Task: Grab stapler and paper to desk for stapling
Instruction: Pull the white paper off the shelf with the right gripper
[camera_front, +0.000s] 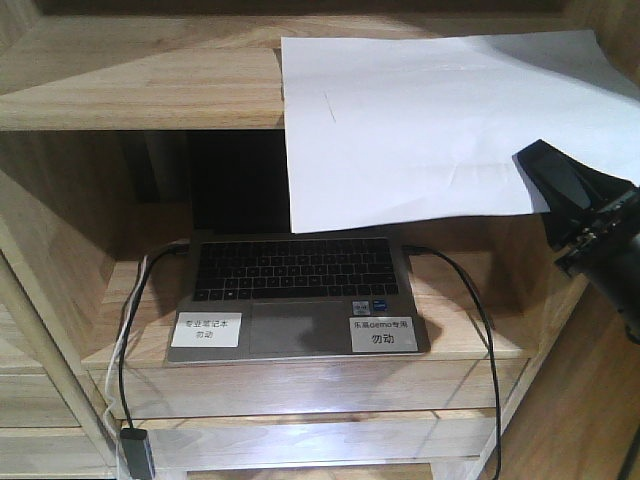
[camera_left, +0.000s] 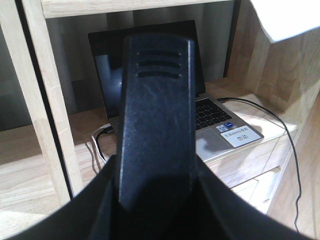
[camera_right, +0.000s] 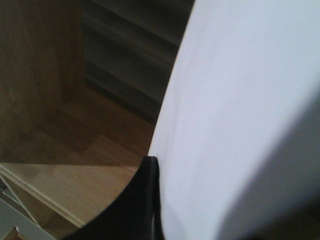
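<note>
Front view: the paper (camera_front: 420, 130), a plain white sheet, hangs in the air before the light-wood shelf unit (camera_front: 130, 80). Its upper edge overlaps the upper shelf board and its lower part covers the right part of the dark screen of the open laptop (camera_front: 300, 275). The right gripper (camera_front: 545, 180) enters from the right edge and meets the sheet at its lower right corner, where one black finger lies over the white surface. Right wrist view: the paper (camera_right: 240, 100) fills the right half of the picture and a single black finger (camera_right: 146, 200) presses against its near edge. The opposite finger is hidden behind the sheet, so the gripper is closed to a thin pinch on the paper. Left wrist view: the stapler (camera_left: 157, 110), a black tapered body with three short grooves near its far end, rises up the centre from the left gripper (camera_left: 160, 215). The gripper's black body curves around the stapler's base on both sides and clamps it, and its fingertips cannot be made out separately. Behind the stapler stand the laptop (camera_left: 215, 115) and, at top right, a corner of the paper (camera_left: 287, 20). One white label (camera_front: 382, 332) with printed text lies on the laptop's palm rest, and black cables (camera_front: 485, 330) run from both of its sides down the front of the shelf.
</note>
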